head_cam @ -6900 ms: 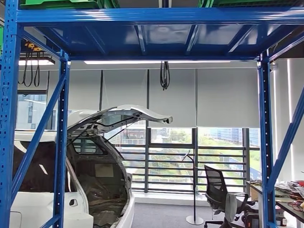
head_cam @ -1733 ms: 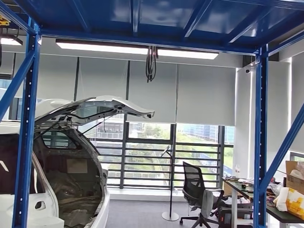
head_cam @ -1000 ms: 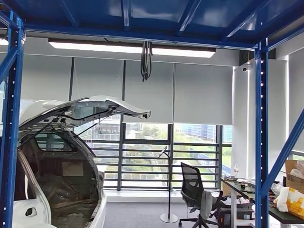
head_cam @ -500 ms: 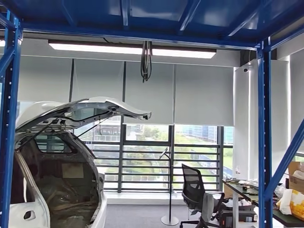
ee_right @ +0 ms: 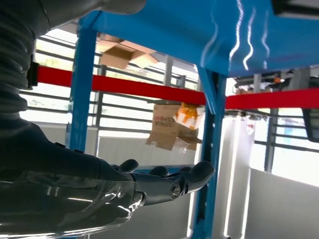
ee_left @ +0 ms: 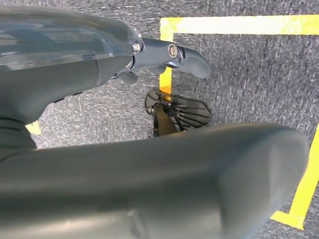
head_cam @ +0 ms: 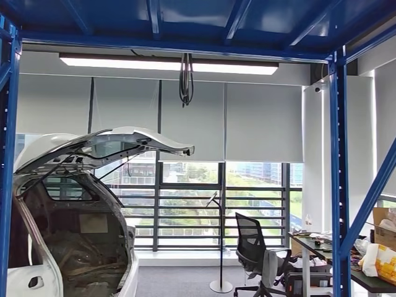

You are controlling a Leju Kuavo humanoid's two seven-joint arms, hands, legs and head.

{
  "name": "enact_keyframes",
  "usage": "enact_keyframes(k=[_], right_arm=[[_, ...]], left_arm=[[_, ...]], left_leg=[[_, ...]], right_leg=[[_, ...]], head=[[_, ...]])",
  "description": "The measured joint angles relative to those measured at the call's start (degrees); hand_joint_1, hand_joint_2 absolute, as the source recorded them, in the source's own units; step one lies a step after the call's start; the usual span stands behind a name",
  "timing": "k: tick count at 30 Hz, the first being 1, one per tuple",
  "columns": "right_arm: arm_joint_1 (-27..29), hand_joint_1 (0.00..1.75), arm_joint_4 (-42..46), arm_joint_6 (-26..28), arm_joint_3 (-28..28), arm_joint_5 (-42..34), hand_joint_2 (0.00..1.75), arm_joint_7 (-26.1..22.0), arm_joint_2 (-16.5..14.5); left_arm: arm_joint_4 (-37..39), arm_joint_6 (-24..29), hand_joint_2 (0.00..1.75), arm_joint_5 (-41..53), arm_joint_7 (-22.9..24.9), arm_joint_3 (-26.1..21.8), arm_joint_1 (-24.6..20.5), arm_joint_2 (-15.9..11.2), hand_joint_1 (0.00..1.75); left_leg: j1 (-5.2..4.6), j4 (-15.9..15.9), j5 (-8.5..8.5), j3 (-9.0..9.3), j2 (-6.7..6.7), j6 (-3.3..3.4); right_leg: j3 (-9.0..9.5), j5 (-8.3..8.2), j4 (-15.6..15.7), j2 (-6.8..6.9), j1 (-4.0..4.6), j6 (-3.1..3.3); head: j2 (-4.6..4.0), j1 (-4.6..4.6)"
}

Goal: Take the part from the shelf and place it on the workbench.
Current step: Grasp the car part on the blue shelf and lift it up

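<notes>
The right hand (ee_right: pixel 165 184), fingers extended and holding nothing, is raised beside the blue shelf (ee_right: pixel 211 124); the left hand (ee_left: pixel 165 52) hangs empty over the carpet; the part cannot be located, nor its bearing judged.

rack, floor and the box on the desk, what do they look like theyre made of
Rack: looks like steel with glossy blue paint; the underside of its deck mirrors the ceiling light, and the upright has a row of punched holes.
Floor: grey carpet by its speckled, fibrous texture, marked with matte yellow lines, probably tape or paint.
Box: brown corrugated cardboard by its dull colour and open flaps.
</notes>
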State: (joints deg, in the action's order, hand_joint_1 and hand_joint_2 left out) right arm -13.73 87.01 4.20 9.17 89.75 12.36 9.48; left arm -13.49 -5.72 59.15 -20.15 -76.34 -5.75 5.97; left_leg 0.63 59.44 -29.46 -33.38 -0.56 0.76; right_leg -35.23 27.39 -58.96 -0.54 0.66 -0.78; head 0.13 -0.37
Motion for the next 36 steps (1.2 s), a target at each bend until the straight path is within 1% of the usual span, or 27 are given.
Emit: enact_keyframes(k=[7, 15, 18, 21, 28, 36], right_arm=[[-1.69, 0.0, -5.26, 0.05, 2.21, 0.28, 1.75, 6.96, 1.81], [-4.44, 0.0, -9.15, 0.37, 4.84, 0.32, 1.75, 9.75, 2.68], [-5.54, 0.0, -10.39, 0.7, 5.17, 0.32, 1.75, 9.6, 2.64], [-6.89, 0.0, -11.98, 1.61, 5.16, 0.33, 1.75, 8.25, 2.22], [-10.48, 0.0, -16.27, 2.73, 4.73, 0.34, 1.75, 5.33, -0.32], [-11.96, 0.0, -18.41, 2.76, 4.49, 0.33, 1.75, 4.04, -2.28]], left_arm=[[0.0, -0.14, 0.0, 0.62, -0.02, 0.15, -0.04, -0.11, 0.0], [0.0, -0.23, 0.0, 1.01, -0.09, 0.34, -0.08, -0.42, 0.0], [0.0, -0.26, 0.0, 1.28, -0.11, 0.7, -0.1, -0.51, 0.0], [0.0, -0.4, 0.0, 1.86, -0.26, 1.12, -0.1, -0.63, 0.0], [0.0, -0.75, 0.0, 2.58, -0.48, 1.84, -0.16, -0.7, 0.0], [0.0, -0.75, 0.0, 2.66, -0.45, 2.32, -0.15, -0.7, 0.0]], left_leg=[[-0.18, 0.01, 0.0, 0.04, 0.0, 0.0], [-0.21, 0.01, 0.0, 0.07, 0.0, 0.01], [-0.2, 0.01, 0.0, 0.07, -0.01, 0.01], [-0.2, 0.01, 0.0, 0.07, -0.01, 0.01], [-0.19, 0.01, 0.01, 0.11, -0.01, 0.01], [-0.2, 0.01, 0.01, 0.1, 0.0, 0.0]], right_leg=[[0.07, -0.01, 0.0, 0.01, -0.16, -0.01], [0.1, 0.0, 0.0, 0.02, -0.18, -0.01], [0.1, 0.0, 0.0, 0.02, -0.18, -0.01], [0.11, -0.01, 0.0, 0.03, -0.18, -0.01], [0.13, -0.01, -0.01, 0.02, -0.18, -0.01], [0.13, 0.0, -0.01, 0.02, -0.18, -0.01]], head=[[0.0, 0.0], [0.0, 0.0], [0.0, 0.0], [0.0, 0.0], [0.0, 0.0], [0.0, 0.0]])
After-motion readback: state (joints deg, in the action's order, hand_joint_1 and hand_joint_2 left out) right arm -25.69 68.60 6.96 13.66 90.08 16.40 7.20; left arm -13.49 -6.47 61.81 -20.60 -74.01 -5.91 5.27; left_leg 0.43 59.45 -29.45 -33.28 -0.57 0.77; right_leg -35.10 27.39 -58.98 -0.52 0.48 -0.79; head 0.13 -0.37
